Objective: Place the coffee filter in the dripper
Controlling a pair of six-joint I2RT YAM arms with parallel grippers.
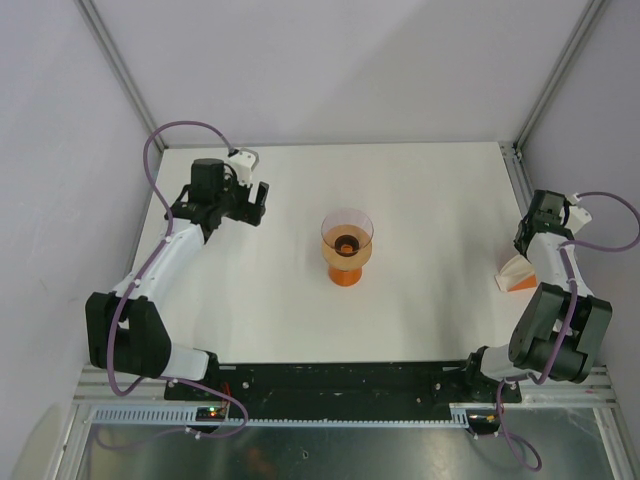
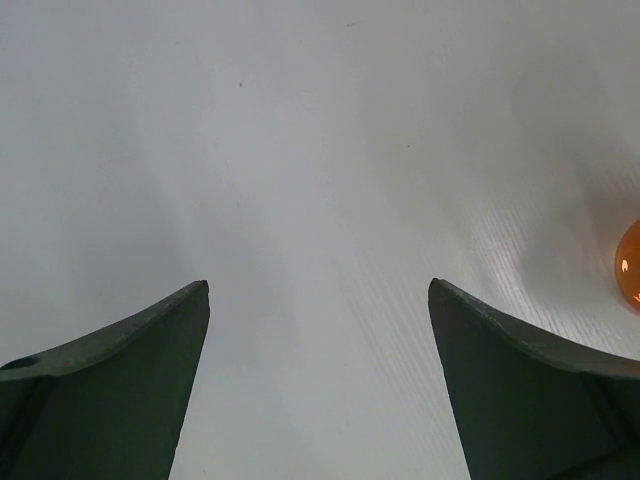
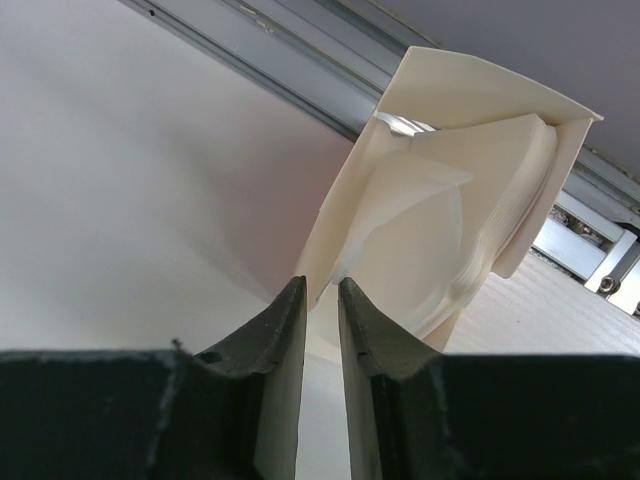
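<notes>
The dripper, a translucent orange funnel cup, stands upright at the table's middle; its edge shows at the right of the left wrist view. The coffee filters are pale paper cones stacked in an open white-and-orange packet at the table's right edge. My right gripper is just above that packet. In the right wrist view its jaws stand a narrow gap apart, with the lower edge of the front filter at the tips. My left gripper is wide open and empty, left of the dripper.
A metal frame rail runs just behind the packet along the right table edge. Grey enclosure walls stand at the back and sides. The arm bases sit on a black plate at the near edge.
</notes>
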